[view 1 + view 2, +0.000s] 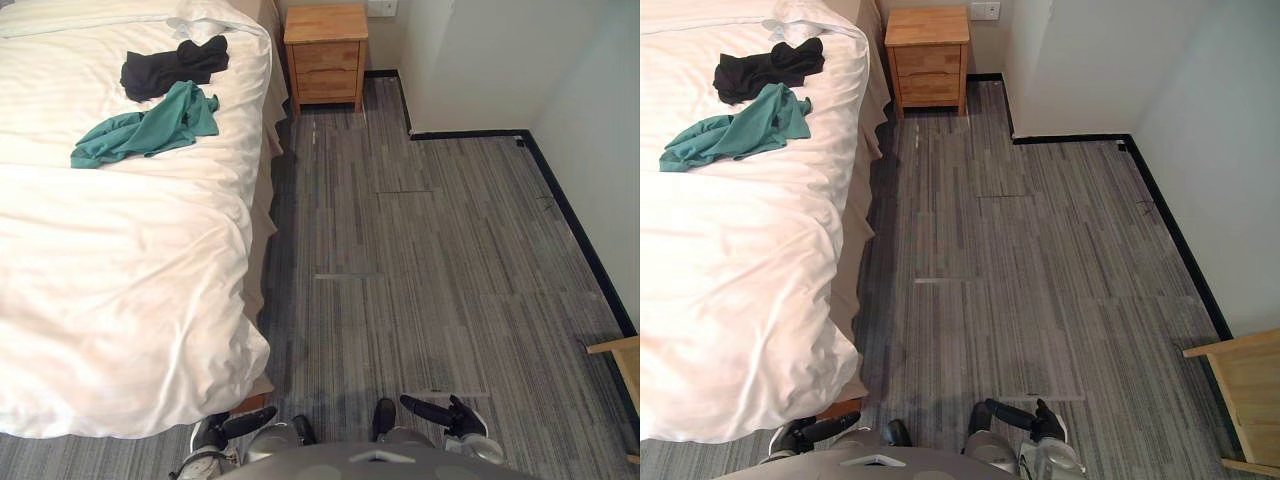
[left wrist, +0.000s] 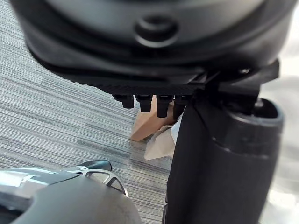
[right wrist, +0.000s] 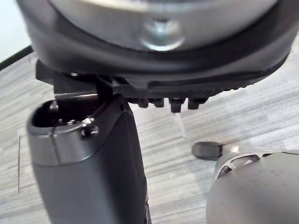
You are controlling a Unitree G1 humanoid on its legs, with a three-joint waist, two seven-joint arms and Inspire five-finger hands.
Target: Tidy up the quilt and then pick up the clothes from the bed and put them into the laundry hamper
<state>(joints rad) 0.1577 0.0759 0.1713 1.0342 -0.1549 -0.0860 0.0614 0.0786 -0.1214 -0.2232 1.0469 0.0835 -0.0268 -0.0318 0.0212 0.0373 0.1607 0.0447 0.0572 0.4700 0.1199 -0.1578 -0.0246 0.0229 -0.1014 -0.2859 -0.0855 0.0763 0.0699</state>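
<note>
White quilt (image 1: 120,280) covers the bed and takes the left half of the frame. It is cut off by the left and top edges, so we cannot see its full width. Its near corner hangs over the foot of the bed at the lower left, with soft folds.

In the upper left, the clothes lie on the quilt: a black garment (image 1: 170,68) and, just below it in the frame, a green garment (image 1: 150,128). The two seem to touch, and we cannot make out what kind of clothes they are.

A wooden nightstand (image 1: 326,55) stands at top centre, just beside the bed. A wall socket (image 1: 381,8) above it is cut by the top edge. The grey striped floor (image 1: 420,250) takes the middle and the right. At the right edge we see part of a piece of wooden furniture (image 1: 1250,395), too cut off to name.

The left hand (image 1: 243,423) and the right hand (image 1: 440,412) sit at the bottom edge, well apart from the clothes. Both have relaxed, straight fingers and hold nothing. The left wrist view shows a wooden bed leg (image 2: 147,123) past the fingertips.
</note>
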